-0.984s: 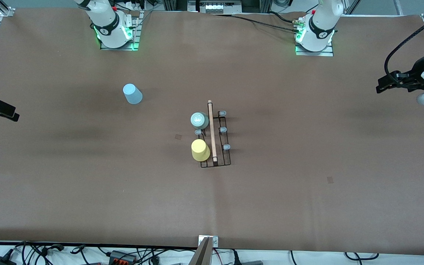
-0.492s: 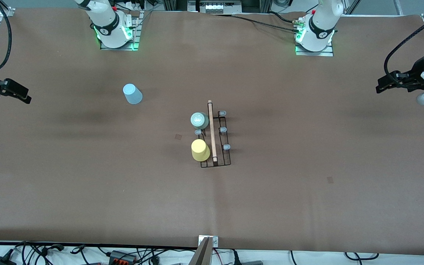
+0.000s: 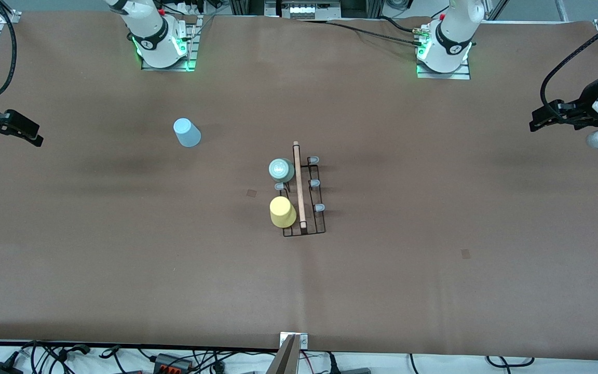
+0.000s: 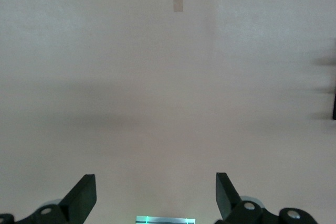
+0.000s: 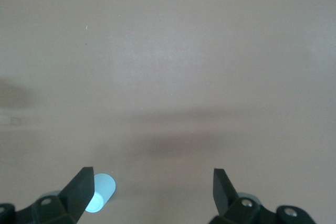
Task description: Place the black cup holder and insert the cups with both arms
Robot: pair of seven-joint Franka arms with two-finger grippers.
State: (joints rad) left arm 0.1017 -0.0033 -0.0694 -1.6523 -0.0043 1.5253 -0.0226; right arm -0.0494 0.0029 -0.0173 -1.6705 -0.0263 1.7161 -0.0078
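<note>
2 cups [image 3: 282, 170] on holder [image 3: 304, 208], blue cup [image 3: 187, 132] apart, grippers [image 3: 538, 120] wide

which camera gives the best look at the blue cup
The front view: the blue cup shows whole, alone on the table, farther from the camera than the holder and toward the right arm's end. The right wrist view catches only part of it, beside a fingertip. The left wrist view shows only bare table.

Both arms waited raised: right gripper [image 3: 31, 136] at nine o'clock, left gripper [image 3: 535, 123] at three, fingers spread.
</note>
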